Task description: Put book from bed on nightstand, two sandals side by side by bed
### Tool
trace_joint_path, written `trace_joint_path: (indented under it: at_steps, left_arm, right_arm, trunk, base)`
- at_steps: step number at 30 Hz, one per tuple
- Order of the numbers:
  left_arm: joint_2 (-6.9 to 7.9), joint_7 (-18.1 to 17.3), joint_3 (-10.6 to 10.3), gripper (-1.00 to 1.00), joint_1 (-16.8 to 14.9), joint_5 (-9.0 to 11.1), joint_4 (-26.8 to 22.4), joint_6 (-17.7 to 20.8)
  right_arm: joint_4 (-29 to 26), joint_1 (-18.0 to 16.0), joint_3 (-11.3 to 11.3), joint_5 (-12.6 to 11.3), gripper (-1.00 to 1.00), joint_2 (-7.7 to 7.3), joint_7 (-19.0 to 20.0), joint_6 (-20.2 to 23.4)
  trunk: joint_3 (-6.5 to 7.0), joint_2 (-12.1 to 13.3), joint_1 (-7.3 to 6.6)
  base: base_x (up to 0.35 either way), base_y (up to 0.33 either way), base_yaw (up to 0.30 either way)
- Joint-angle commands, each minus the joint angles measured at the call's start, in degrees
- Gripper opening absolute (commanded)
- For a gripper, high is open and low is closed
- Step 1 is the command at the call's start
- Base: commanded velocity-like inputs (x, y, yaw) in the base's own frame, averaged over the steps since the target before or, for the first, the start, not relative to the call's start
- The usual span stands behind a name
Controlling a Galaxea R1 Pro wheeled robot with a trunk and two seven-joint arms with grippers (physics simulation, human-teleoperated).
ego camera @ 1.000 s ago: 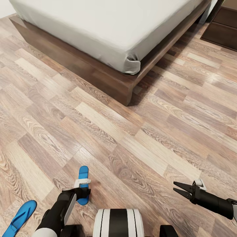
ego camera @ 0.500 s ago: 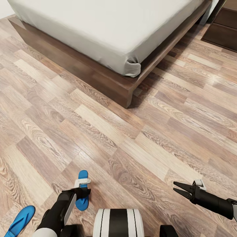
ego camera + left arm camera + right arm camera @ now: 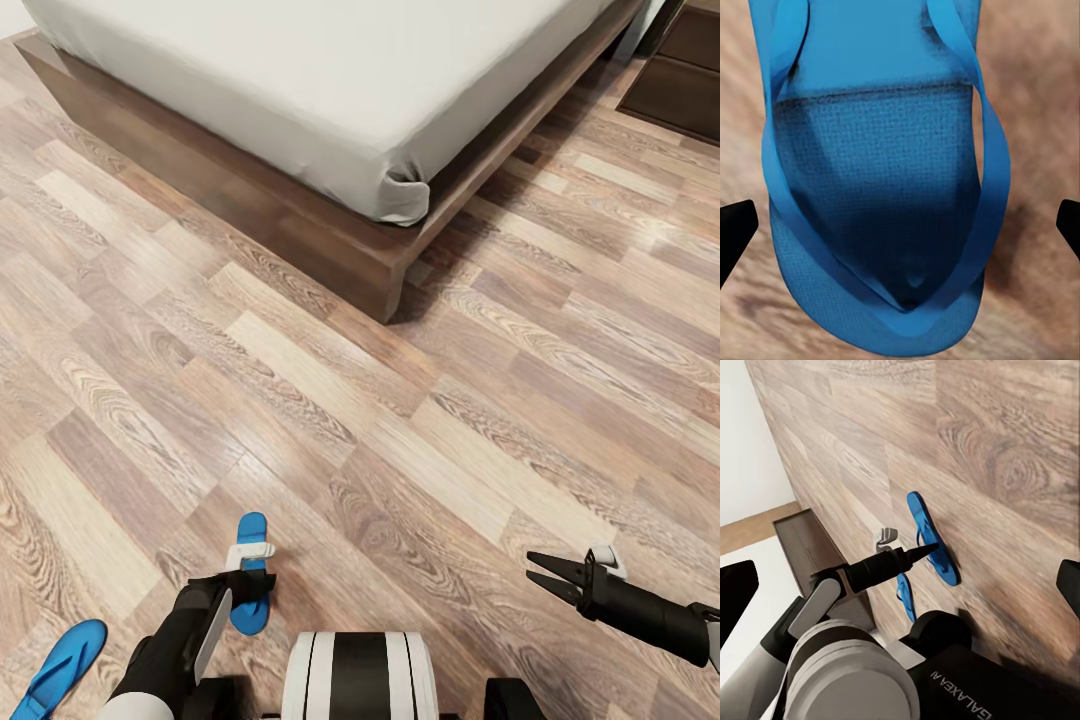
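One bright blue sandal (image 3: 251, 580) lies on the wood-plank floor just in front of my base. My left gripper (image 3: 246, 584) hangs right over it, open. In the left wrist view the sandal (image 3: 877, 187) and its thong straps sit between the two dark fingertips (image 3: 733, 232), which stand apart at either side. The second sandal (image 3: 60, 665) lies on the floor further left. My right gripper (image 3: 540, 572) hovers open over bare floor at the right. The bed (image 3: 330, 90), white mattress on a dark frame, stands ahead. The book is out of view.
The bed frame's corner (image 3: 385, 300) juts toward me in mid-floor. A dark-brown drawer unit (image 3: 685, 70) stands at the far right, past the bed. Wood-plank floor (image 3: 450, 430) stretches between me and the bed. The right wrist view shows my left arm (image 3: 862, 574) above both sandals (image 3: 934, 540).
The whole picture has shifted slightly, so the camera has moved a little. Both grippers hold the same pose and opening, and the sandals lie as before.
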Motion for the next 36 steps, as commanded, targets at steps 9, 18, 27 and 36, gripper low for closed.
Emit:
trace_joint_path:
  at_steps: [9,18,27,36]
  left_arm:
    - [-0.07,-0.1,0.2,1.00,0.0,-0.4,-0.1,0.2]
    - [-0.07,-0.1,0.2,-1.00,0.0,-0.4,-0.1,0.2]
    - [-0.07,-0.1,0.2,-1.00,0.0,-0.4,-0.1,0.2]
    - [-0.07,-0.1,0.2,-1.00,0.0,-0.4,-0.1,0.3]
  right_arm:
    - [0.0,0.0,0.0,0.1,1.00,0.01,0.2,0.2]
    - [0.0,0.0,0.0,0.1,1.00,0.00,0.2,0.2]
    - [0.0,0.0,0.0,0.1,1.00,-0.01,0.2,0.2]
    - [0.0,0.0,0.0,0.1,1.00,-0.01,0.2,0.2]
  trunk:
    - [-0.03,0.0,-0.01]
    - [-0.03,0.0,-0.01]
    - [-0.03,0.0,-0.01]
    - [1.08,0.1,-0.14]
  base:
    - [0.000,0.000,0.000]
    - [0.000,0.000,0.000]
    - [0.000,0.000,0.000]
    - [0.000,0.000,0.000]
